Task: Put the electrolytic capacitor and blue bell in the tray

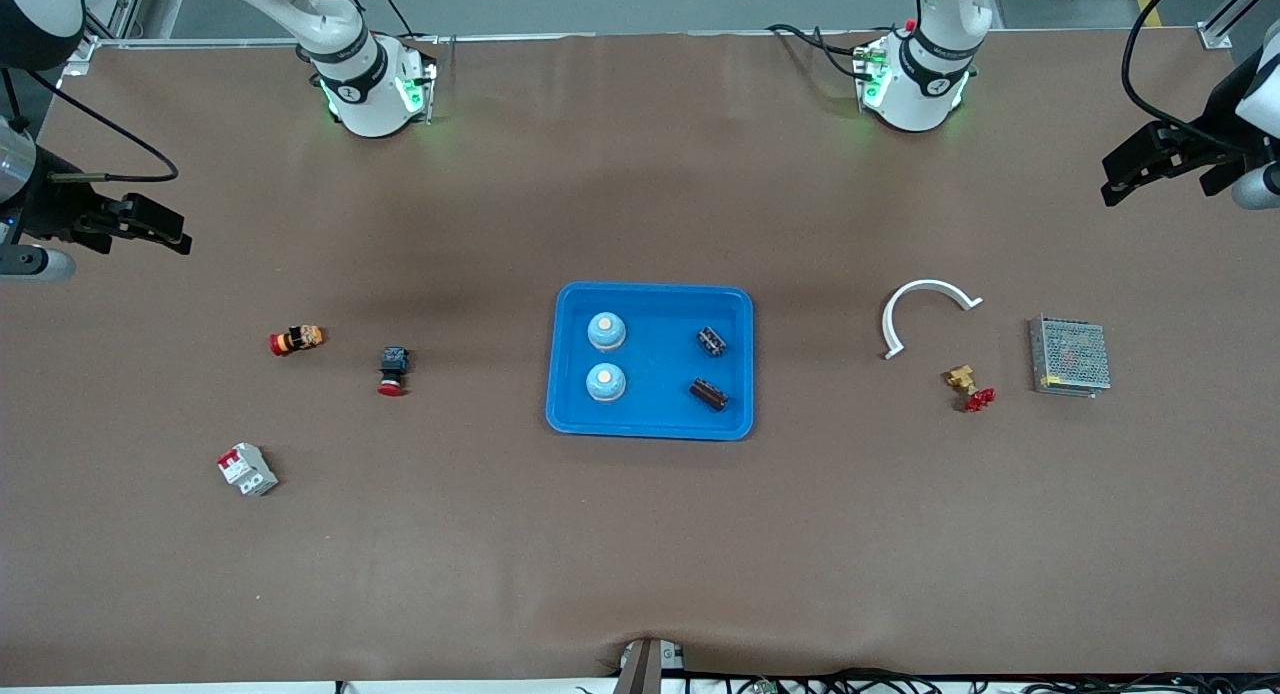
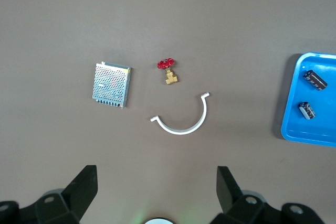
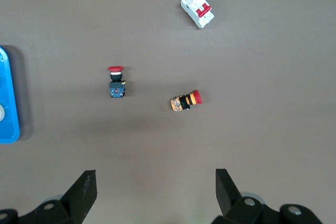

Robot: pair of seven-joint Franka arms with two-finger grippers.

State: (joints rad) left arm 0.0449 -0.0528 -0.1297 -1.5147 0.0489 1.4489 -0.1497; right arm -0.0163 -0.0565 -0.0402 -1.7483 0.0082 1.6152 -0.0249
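The bright-blue tray lies in the middle of the table. In it sit two blue bells with white buttons, on the side toward the right arm. Two dark electrolytic capacitors lie on its side toward the left arm; the left wrist view shows them too. My left gripper hangs open and empty over bare table at the left arm's end. My right gripper hangs open and empty over bare table at the right arm's end.
Toward the left arm's end lie a grey mesh box, a white curved clip and a brass valve with a red handle. Toward the right arm's end lie two red push-buttons and a white circuit breaker.
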